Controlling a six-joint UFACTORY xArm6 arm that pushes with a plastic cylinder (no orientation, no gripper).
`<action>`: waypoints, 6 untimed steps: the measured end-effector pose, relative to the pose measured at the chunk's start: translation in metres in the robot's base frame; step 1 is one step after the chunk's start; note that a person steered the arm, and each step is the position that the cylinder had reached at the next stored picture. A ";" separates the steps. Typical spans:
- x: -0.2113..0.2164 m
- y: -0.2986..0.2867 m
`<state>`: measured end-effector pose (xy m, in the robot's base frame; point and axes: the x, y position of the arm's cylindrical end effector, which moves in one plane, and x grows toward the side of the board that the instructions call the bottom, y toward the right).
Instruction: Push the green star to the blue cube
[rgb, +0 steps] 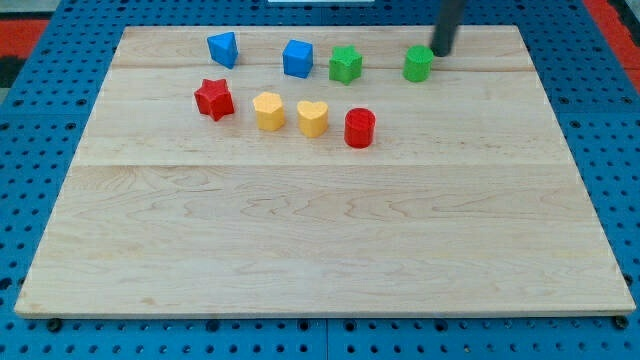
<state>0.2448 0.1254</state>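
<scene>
The green star (345, 64) sits near the view's top, just right of the blue cube (297, 58), with a small gap between them. My tip (441, 53) is at the view's top right, just to the upper right of a green round block (418, 63). The tip is well to the right of the green star, with the green round block between them.
A blue triangular block (223, 48) lies at the top left. Below are a red star (214, 99), a yellow block (268, 111), a yellow heart (312, 118) and a red cylinder (359, 128). The wooden board (320, 240) rests on a blue pegboard.
</scene>
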 end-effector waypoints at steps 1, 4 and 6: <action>0.029 -0.011; 0.033 -0.007; 0.036 -0.100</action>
